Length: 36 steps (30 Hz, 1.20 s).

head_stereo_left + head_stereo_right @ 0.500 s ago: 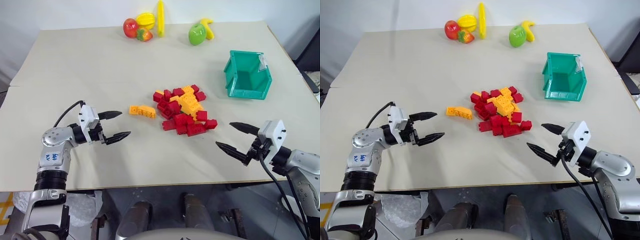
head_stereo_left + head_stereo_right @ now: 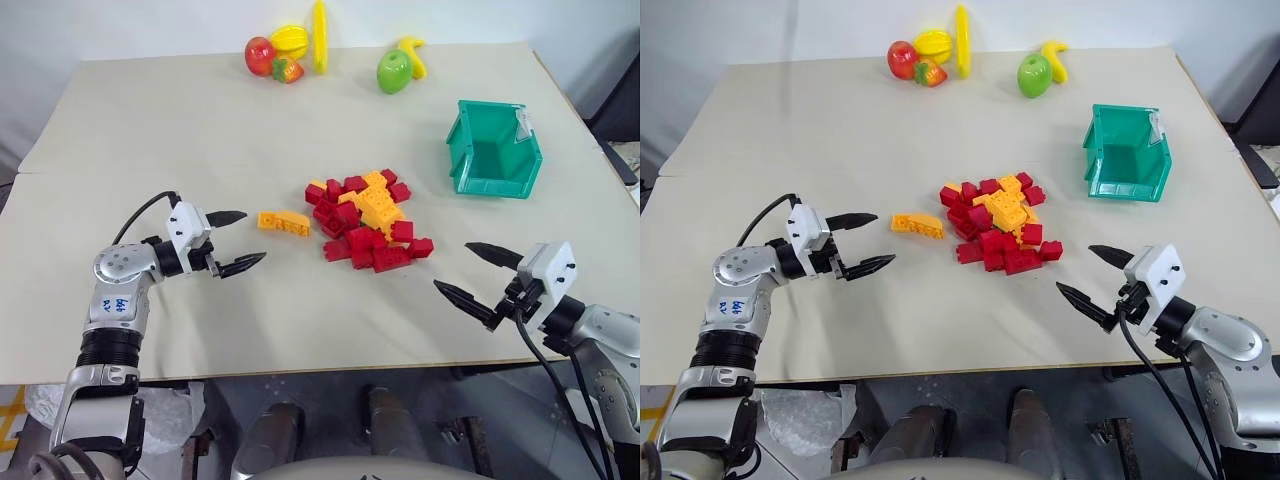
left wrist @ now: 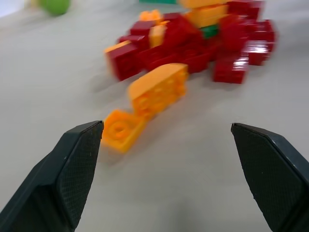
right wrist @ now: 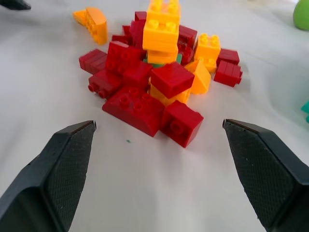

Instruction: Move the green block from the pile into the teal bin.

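The pile (image 2: 365,220) of red and yellow-orange studded bricks lies mid-table. A sliver of the green block (image 3: 210,31) peeks out between red bricks; its green edge (image 4: 179,58) also shows under the yellow ones. The teal bin (image 2: 495,150) stands to the pile's far right, its low front facing me. My left gripper (image 2: 252,238) hovers open left of the pile, pointing at it, with nothing between its fingers. My right gripper (image 2: 452,267) is open and empty near the front right, aimed at the pile.
A few orange bricks (image 2: 284,222) lie apart, just left of the pile and in front of the left gripper. Toy fruit sits at the far edge: an apple and strawberry cluster (image 2: 275,55) and a green apple with a banana (image 2: 398,66). Bare tabletop (image 2: 150,130) surrounds the pile.
My left gripper has edged forward and a little right, toward the loose orange bricks. The right gripper has stayed about where it was. Both remain open.
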{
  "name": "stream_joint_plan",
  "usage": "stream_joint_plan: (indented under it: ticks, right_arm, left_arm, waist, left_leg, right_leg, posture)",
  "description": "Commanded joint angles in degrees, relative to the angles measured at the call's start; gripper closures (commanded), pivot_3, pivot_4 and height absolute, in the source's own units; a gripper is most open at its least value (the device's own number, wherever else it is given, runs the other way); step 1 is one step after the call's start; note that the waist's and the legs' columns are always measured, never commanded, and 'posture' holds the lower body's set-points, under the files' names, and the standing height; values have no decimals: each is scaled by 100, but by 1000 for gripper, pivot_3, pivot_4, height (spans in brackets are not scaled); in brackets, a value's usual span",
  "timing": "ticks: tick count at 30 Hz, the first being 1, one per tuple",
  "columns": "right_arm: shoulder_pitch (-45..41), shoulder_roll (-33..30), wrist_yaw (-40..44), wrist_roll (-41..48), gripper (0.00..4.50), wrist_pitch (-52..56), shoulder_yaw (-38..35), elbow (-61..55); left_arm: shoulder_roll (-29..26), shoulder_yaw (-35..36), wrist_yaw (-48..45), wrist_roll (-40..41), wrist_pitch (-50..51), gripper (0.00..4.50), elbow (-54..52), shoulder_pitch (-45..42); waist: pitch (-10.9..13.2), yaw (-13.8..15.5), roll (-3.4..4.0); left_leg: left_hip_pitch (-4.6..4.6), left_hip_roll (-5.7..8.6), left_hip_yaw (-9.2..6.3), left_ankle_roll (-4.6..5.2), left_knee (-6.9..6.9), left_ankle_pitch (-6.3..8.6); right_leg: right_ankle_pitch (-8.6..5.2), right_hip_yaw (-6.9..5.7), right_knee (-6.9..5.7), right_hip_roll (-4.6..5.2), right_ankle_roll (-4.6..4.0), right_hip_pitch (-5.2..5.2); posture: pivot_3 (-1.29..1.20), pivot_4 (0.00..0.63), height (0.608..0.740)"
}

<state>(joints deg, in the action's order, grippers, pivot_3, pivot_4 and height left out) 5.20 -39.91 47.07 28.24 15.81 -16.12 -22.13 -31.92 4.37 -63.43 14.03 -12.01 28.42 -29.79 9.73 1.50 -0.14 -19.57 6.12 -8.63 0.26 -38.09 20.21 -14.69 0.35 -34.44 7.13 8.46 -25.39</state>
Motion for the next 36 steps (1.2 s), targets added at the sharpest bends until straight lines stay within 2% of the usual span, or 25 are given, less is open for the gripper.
stream_joint_plan:
  ticks: [1,4,7,9,10,12,14,19,20,24,28,32,36]
  right_arm:
    - [-121,-10,-44,250,0,101,-145,-332]
    - [-213,12,-144,265,0,155,-125,-392]
    - [-197,42,-202,251,0,180,-111,-455]
    - [-149,60,-219,244,0,166,-98,-482]
    - [-128,66,-226,237,0,157,-87,-493]
    - [-110,62,-241,245,0,172,-78,-537]
    - [-147,43,-263,278,0,219,-69,-588]
    - [-313,-8,-474,358,0,607,35,-821]
    - [-332,-17,-578,390,0,782,62,-929]
    - [-496,-9,-1212,326,0,1525,274,-1520]
    - [-1258,243,-2262,734,0,2776,529,-2147]
    - [-1806,536,-3092,1033,0,3891,746,-2485]
    - [-2435,995,-3600,1081,844,4451,1212,-2528]
  left_arm:
    - [43,19,-53,43,-183,862,243,-371]
    - [62,-6,-188,117,-83,1767,364,-530]
    - [40,-22,75,15,348,2651,397,-598]
    - [51,15,78,91,572,2651,364,-620]
    - [68,141,-147,440,905,2651,231,-605]
    - [17,231,142,475,1355,2242,95,-566]
    - [-39,247,155,447,1321,1757,-41,-470]
    - [-110,351,21,557,1310,207,-262,-306]
    - [-115,387,-82,609,1229,22,-287,-268]
    - [-156,508,-445,785,1021,22,-300,-194]
    - [-98,593,-882,1019,757,22,-292,-136]
    - [-68,558,-836,997,769,22,-230,-170]
    - [5,482,-1062,1081,805,0,-205,-194]
  waist:
    - [1,2,-1]
    - [1,-4,-1]
    - [1,-12,-1]
    - [1,-11,-1]
    - [1,-9,-1]
    - [1,-9,-1]
    - [1,-15,-1]
    - [1,-14,-1]
    - [1,-10,-1]
    - [1,-12,-1]
    - [1,-17,-1]
    - [0,-6,-2]
    - [0,-12,-3]
  left_leg:
    - [0,0,-1,0,-2,0]
    - [-2,2,0,1,-4,0]
    - [-2,0,-1,2,0,1]
    - [-2,0,0,3,1,2]
    - [-3,1,0,3,0,2]
    - [-5,1,0,3,-2,2]
    - [-4,1,-1,3,-4,2]
    - [-4,0,-1,3,-5,2]
    - [-4,0,-1,3,-5,2]
    - [-5,1,-2,3,-5,2]
    - [-8,-2,-1,0,-8,1]
    - [-12,-2,-8,0,-8,0]
    - [-24,6,-11,6,-10,2]
  right_leg:
    - [0,-1,0,0,0,1]
    - [1,0,0,1,2,1]
    - [1,0,1,-1,2,0]
    - [1,0,1,-1,2,-1]
    - [1,0,1,-1,2,-1]
    - [2,0,0,-1,3,-1]
    - [2,0,-1,-1,3,-1]
    - [2,1,-2,-1,2,-2]
    - [2,2,-2,-1,2,-2]
    - [2,1,-1,0,2,-2]
    - [2,2,-3,1,1,-8]
    - [2,-2,0,2,0,-8]
    - [4,-4,-4,7,3,-15]
  posture:
    - [0,150,740]
    - [0,150,740]
    - [0,150,740]
    - [0,150,740]
    - [0,150,740]
    - [0,150,740]
    - [0,150,740]
    - [0,150,740]
    - [0,150,740]
    - [0,150,740]
    - [0,150,740]
    - [0,150,740]
    - [0,150,740]
